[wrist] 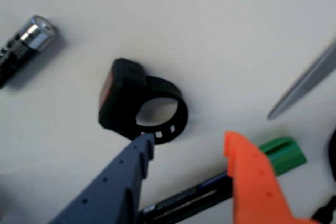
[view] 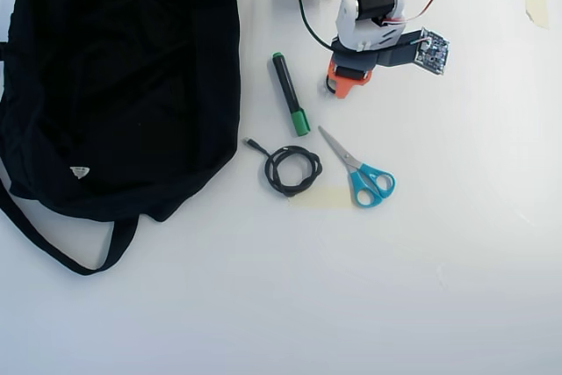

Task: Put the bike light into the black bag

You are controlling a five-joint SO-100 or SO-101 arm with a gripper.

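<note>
Step in hand, as judged: approach for the grasp; the bike light is not yet held.

Wrist view, left to right:
- A black cylinder with silver tip [wrist: 27,43] lies at the far left edge.
- The bike light [wrist: 137,100] lies on the white table [wrist: 220,35], near picture centre. Its boxy block sits at the left, with a reddish face turned to the left; the loop strap extends to the right. The long axis therefore runs roughly left to right, tilted slightly down toward the right.
- The gripper [wrist: 189,142] has its jaws spread. The blue finger tip touches or nearly touches the near rim of the strap; the orange finger stands apart to the right, over a green-capped marker [wrist: 220,182].
- A scissors blade [wrist: 307,82] lies at the right.

Overhead view: the black bag [view: 123,85] fills the left side. The arm hides the light.

Next move, as judged: shift the jaws farther and to the left to straddle the block or strap, then close. Carry well left to the bag.
</note>
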